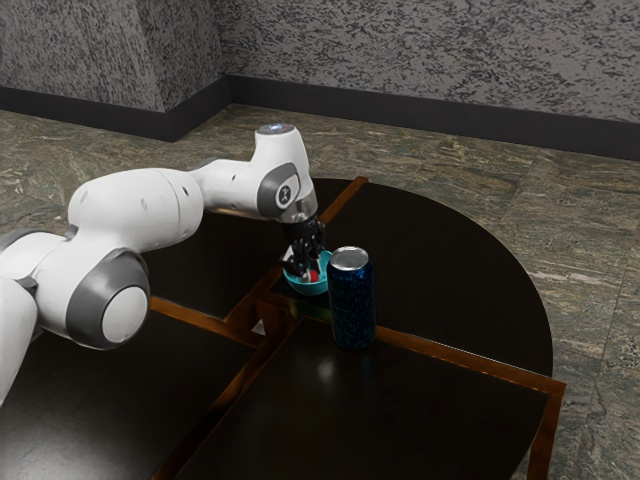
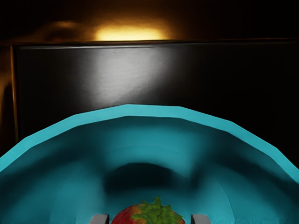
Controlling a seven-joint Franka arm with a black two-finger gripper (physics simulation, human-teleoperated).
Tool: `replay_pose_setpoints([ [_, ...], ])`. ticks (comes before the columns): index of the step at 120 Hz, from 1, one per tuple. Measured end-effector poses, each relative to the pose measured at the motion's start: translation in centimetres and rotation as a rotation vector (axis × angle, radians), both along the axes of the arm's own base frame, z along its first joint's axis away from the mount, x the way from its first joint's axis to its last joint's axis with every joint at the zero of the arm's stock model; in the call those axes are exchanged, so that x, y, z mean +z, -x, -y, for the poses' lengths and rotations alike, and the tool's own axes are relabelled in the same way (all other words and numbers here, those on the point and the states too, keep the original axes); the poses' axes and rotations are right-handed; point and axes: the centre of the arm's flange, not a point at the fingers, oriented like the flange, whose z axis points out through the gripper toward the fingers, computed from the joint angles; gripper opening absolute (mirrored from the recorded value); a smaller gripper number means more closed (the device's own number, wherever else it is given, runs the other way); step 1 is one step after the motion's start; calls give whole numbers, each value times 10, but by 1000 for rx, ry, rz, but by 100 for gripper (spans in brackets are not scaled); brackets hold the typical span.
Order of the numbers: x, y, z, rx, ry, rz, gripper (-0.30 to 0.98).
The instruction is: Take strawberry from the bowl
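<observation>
And there's the bowl (image 1: 309,289), sitting on the bench (image 1: 460,300), with the strawberry (image 2: 126,216) down inside it! My hand (image 1: 308,266) is right in over the bowl, its two fingertips either side of the strawberry. Over to the can (image 1: 352,300): it's upright on the bench, near the bowl, toward the exterior view's right and closer to that camera. Way behind the bowl, past the bench and across the floor (image 1: 540,200), stands the wall (image 1: 420,70).
</observation>
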Motion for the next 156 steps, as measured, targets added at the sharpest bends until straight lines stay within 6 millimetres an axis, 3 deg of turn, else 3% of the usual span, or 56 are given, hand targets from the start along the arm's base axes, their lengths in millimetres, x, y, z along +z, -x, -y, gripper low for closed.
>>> replay_pose_setpoints([
  [46, -6, 0, -1, -2, -3, -7, 6],
  [84, 33, 5, 6, -15, -4, 12, -1],
  [110, 78, 39, 18, -30, -10, -7, -3],
  [134, 92, 88, 26, -34, -31, -62, -3],
  [156, 92, 140, 33, -36, 0, -97, -3],
])
